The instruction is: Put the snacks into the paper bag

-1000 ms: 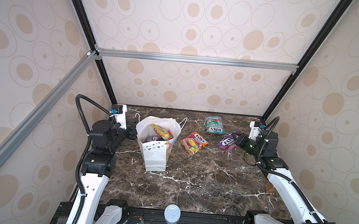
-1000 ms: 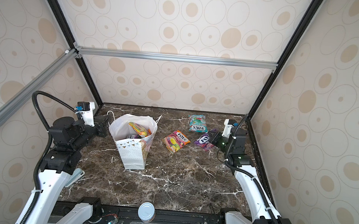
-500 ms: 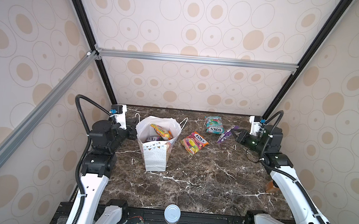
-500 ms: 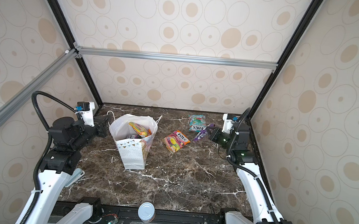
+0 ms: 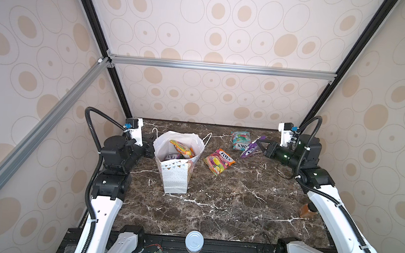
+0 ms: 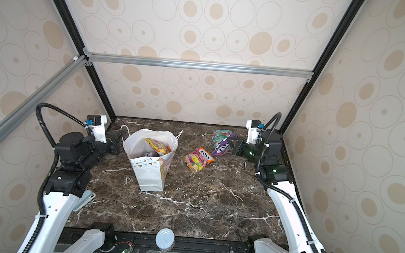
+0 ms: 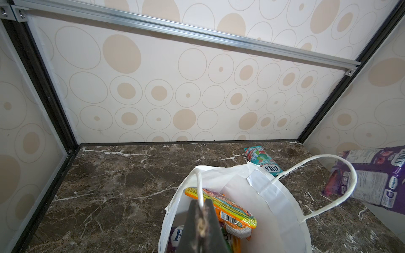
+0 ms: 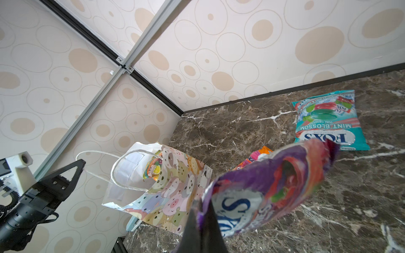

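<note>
Cream walls (image 5: 217, 33) close three sides, printed with beige dots inside thin rings. Black posts (image 5: 118, 84) stand in the back corners, joined by a silver aluminium rail (image 5: 221, 67). The surface (image 5: 227, 204) is dark brown marble with white veins, evenly lit.

Bag (image 5: 175, 179): white, dots, triangle bunting; one side cartoon animals.
Packet I hold (image 5: 250, 150): purple.
Far packet (image 5: 240, 140): teal, red, green.
Middle packet (image 5: 219, 161): orange, pink, yellow.
Table (image 5: 226, 209): brown marble, white veins.
</note>
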